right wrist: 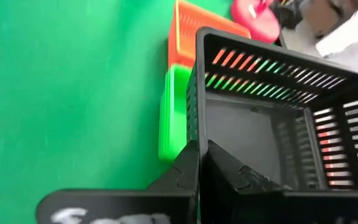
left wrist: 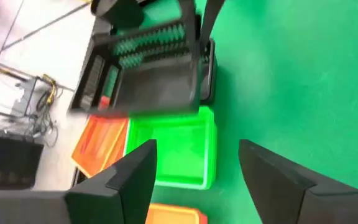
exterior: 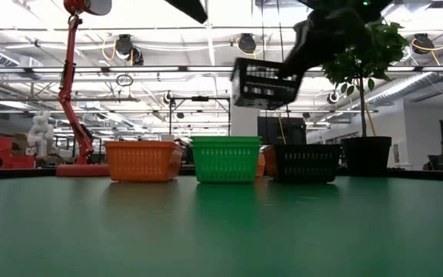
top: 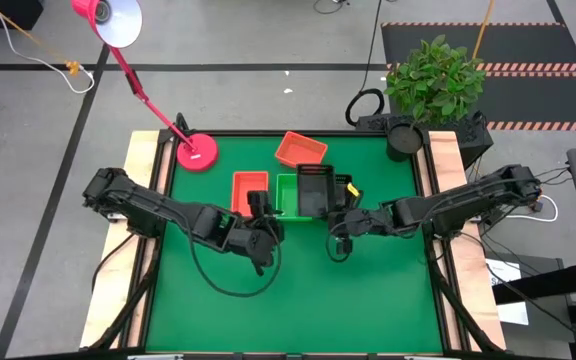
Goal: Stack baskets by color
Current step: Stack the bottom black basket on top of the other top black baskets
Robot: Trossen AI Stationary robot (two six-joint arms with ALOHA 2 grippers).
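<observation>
Three basket stacks sit in a row across the middle of the table [top: 368, 300]: left stack [top: 249, 189], middle stack [top: 287, 193], right stack [exterior: 306, 163]. A fourth basket [top: 301, 150] lies tilted behind the row, toward the far edge. Lamp base [top: 197, 153] rests far left of the row. Potted plant [top: 431, 82] stands at the far right corner. One basket [exterior: 264, 83] hangs in the air above the right stack, held by the right gripper [right wrist: 199, 163] at its near wall. Left gripper [left wrist: 194, 171] sits near the row, just in front of the left and middle stacks, touching nothing.
</observation>
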